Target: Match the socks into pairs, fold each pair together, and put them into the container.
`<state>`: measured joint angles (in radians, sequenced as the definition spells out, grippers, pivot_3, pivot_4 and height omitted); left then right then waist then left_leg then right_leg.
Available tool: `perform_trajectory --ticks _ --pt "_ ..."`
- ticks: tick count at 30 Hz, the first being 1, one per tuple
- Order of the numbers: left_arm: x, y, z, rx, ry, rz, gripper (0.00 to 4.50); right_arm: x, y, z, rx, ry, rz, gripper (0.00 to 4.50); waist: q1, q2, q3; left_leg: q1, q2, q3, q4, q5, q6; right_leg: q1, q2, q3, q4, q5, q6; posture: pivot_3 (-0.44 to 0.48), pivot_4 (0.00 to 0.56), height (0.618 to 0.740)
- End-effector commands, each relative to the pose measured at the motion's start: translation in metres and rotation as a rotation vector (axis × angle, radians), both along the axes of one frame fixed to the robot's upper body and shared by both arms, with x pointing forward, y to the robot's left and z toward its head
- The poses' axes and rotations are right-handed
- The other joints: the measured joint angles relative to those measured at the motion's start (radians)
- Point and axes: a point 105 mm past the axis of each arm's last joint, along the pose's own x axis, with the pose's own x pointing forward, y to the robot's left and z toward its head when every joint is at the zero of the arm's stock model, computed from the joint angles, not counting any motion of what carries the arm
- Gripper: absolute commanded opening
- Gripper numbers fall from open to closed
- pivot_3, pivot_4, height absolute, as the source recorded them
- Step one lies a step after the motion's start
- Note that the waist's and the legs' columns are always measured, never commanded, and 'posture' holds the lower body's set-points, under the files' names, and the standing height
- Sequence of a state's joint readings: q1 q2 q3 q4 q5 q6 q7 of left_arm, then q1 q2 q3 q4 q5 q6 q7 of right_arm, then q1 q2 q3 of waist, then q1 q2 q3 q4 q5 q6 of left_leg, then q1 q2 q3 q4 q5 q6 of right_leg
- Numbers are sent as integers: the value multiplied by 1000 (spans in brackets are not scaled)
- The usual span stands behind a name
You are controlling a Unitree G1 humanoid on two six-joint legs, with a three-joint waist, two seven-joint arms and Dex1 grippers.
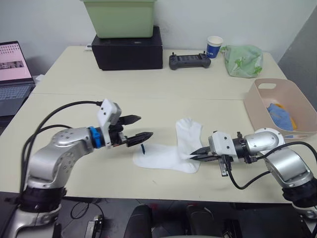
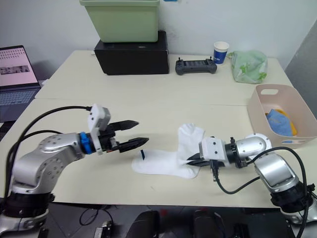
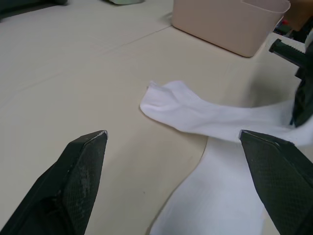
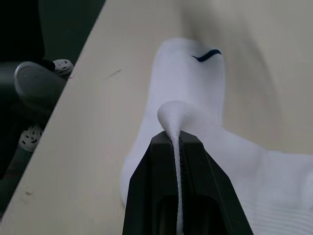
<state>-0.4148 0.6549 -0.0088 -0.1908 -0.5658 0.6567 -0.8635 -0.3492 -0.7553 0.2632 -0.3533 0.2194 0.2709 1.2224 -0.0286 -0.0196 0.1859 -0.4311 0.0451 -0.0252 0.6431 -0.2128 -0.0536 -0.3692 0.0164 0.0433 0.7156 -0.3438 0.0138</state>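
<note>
Two white socks (image 1: 171, 153) lie in an L shape on the table's front middle; one carries a dark mark (image 4: 205, 56) near its left end. My right gripper (image 1: 198, 153) is shut on a pinched fold of a white sock (image 4: 175, 117) at the pair's right side. My left gripper (image 1: 140, 128) hovers open just left of the socks, nothing between its fingers (image 3: 80, 166). The pink container (image 1: 292, 106) stands at the right edge with blue and mustard-orange socks (image 1: 281, 116) inside.
A black box (image 1: 128, 49) with a light green bin (image 1: 121, 17) on it stands at the back. A controller (image 1: 188, 61), a paper cup (image 1: 214, 47) and a pale green bag (image 1: 242, 60) sit at the back right. A laptop (image 1: 15, 74) is at the far left.
</note>
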Motion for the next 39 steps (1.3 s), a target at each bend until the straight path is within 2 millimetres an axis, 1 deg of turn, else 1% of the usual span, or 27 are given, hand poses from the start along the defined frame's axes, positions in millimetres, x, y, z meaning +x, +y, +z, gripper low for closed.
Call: perform_trajectory --ticks 1,2,3,4,6,8,12,13,15,18,21,23,26,29,31,36,37,38,39 --pt "18 -11 -6 43 -48 -16 4500 -5 5 3 11 -56 20 25 1 0 0 0 0 0 0 0 0 0 0 0 0 0 0 0 150 740" --pt "24 -15 -8 54 -58 -22 4500 -6 5 2 8 -60 18 25 -1 0 0 0 -1 0 0 0 0 0 0 0 0 0 0 0 150 740" --pt "36 -25 -11 56 -65 -31 4500 -5 6 1 7 -72 12 25 -1 0 0 0 -1 0 0 0 0 0 0 0 0 0 0 0 150 740" --pt "44 -33 -13 60 -68 -41 4500 -5 7 0 6 -80 8 25 0 0 0 0 -1 1 1 0 0 0 0 0 0 0 0 0 150 740" --pt "62 -55 -18 83 -77 -83 4500 -3 9 0 12 -88 -6 25 3 0 0 -1 -3 0 1 0 0 0 2 -1 0 0 0 0 150 740" --pt "73 -67 -22 101 -81 -99 4500 -3 10 -1 12 -97 -13 25 4 -1 0 -2 -8 0 2 0 0 0 3 -2 0 0 0 0 150 740" --pt "85 -93 -29 119 -69 -150 4500 -4 13 -3 15 -103 -20 25 -1 -1 0 -2 -13 1 1 0 0 -1 0 -1 -1 -1 2 0 150 740" --pt "84 -98 -35 149 -61 -177 4500 -5 13 -2 16 -106 -21 25 -2 -1 1 -2 -14 1 1 0 0 -1 -1 -1 -1 -1 2 0 150 740" --pt "86 -101 -46 207 -49 -190 4500 -5 14 -2 22 -108 -30 25 -2 -1 1 -2 -14 1 1 0 1 -1 -1 -1 0 -1 2 0 150 740" --pt "86 -105 -48 187 -28 -212 3913 -5 15 -1 29 -111 -40 0 -4 -1 1 -2 -14 0 1 0 1 -1 -1 -1 1 -1 2 0 150 740" --pt "86 -104 -49 197 -26 -229 2989 -6 15 -1 30 -111 -45 0 -3 -1 1 -2 -14 0 1 0 1 -2 -1 -2 1 -1 2 0 150 740" --pt "86 -105 -48 181 -28 -233 2401 -6 15 -1 30 -112 -47 0 -2 -1 1 -2 -14 0 2 0 1 -1 -1 -2 1 -1 2 0 150 740" --pt "88 -106 -43 155 -41 -220 1395 -7 14 -2 29 -114 -49 0 -2 -1 1 -2 -14 0 2 0 0 -1 -2 -2 1 -1 2 0 150 740" --pt "90 -102 -40 128 -58 -197 551 -5 13 -1 30 -124 -50 0 -3 -1 1 -2 -14 -1 2 0 0 -1 -2 -2 1 -1 2 0 150 740" --pt "93 -90 -35 97 -66 -159 17 -1 10 1 16 -159 -50 0 -3 -1 1 -2 -14 -1 2 0 0 -1 -2 -2 1 -1 2 0 150 740" --pt "96 -66 -24 40 -87 -59 17 11 -1 7 -26 -249 -43 0 -3 -1 1 -2 -14 -1 2 1 -1 -1 -2 -2 2 -1 2 0 150 740" --pt "96 -56 -21 19 -90 -24 17 16 -5 8 -48 -269 -34 0 -4 -1 1 -2 -14 -1 2 1 -1 -1 -2 -2 2 -1 2 0 150 740" --pt "93 -44 -20 -13 -80 19 17 25 -11 9 -67 -298 -32 0 -7 -1 1 -2 -14 -1 2 1 -1 -1 -2 -2 2 -1 2 0 150 740" --pt "90 -36 -18 -34 -71 49 17 31 -15 11 -80 -317 -29 0 -9 -1 1 -1 -13 -2 2 1 -1 -1 -2 0 2 -1 2 0 150 740"
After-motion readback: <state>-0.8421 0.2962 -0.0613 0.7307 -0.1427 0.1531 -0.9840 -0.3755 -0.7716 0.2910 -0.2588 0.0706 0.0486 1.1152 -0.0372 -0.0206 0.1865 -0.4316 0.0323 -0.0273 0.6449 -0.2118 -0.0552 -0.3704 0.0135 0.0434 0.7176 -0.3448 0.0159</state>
